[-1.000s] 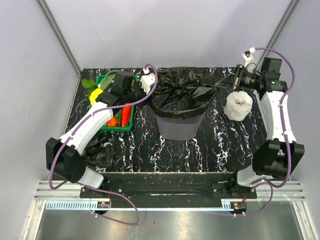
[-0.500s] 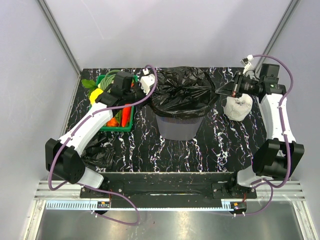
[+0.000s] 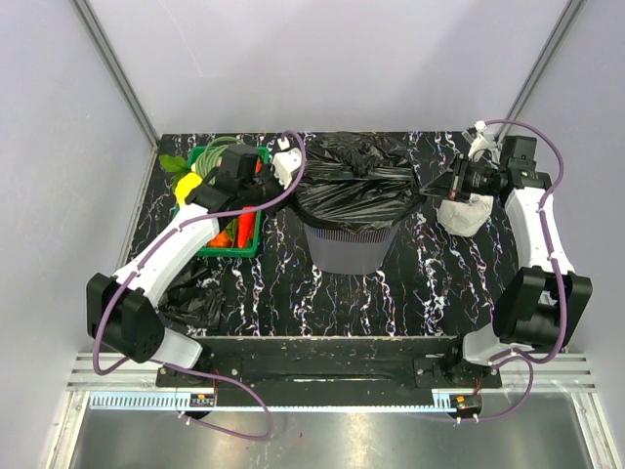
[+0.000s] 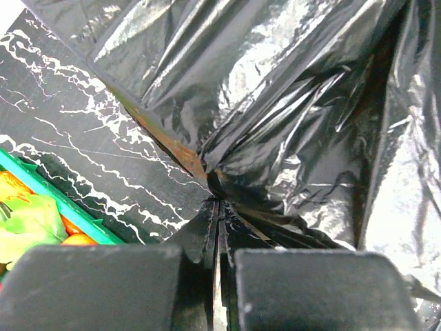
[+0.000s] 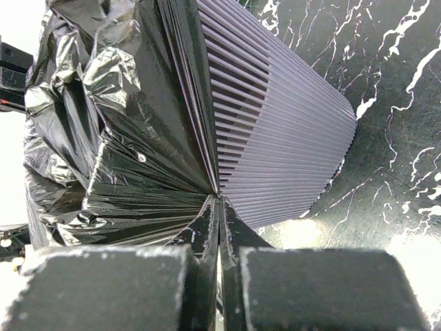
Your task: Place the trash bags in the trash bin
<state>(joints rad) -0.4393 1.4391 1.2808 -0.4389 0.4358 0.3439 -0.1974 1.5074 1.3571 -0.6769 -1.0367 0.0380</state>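
Note:
The grey mesh trash bin (image 3: pixel 349 249) stands mid-table. One glossy black trash bag (image 3: pixel 356 181) is stretched across its rim. My left gripper (image 3: pixel 296 186) is shut on the bag's left edge; in the left wrist view the film (image 4: pixel 275 103) fans out from the pinched jaws (image 4: pixel 216 198). My right gripper (image 3: pixel 427 187) is shut on the bag's right edge; its wrist view shows taut film (image 5: pixel 124 138) beside the bin's ribbed wall (image 5: pixel 282 138), meeting at the jaws (image 5: pixel 218 200). A second trash bag (image 3: pixel 190 298) lies crumpled on the table under the left arm.
A green crate (image 3: pixel 229 244) of vegetables sits left of the bin, its edge in the left wrist view (image 4: pixel 48 200). A white roll (image 3: pixel 467 210) stands right of the bin, just under my right gripper. The black marbled tabletop (image 3: pixel 430 274) is walled on three sides.
My right gripper has moved down and toward the near side with the bag's right edge, drawing the film flatter across the bin's rim. The left gripper has hardly moved.

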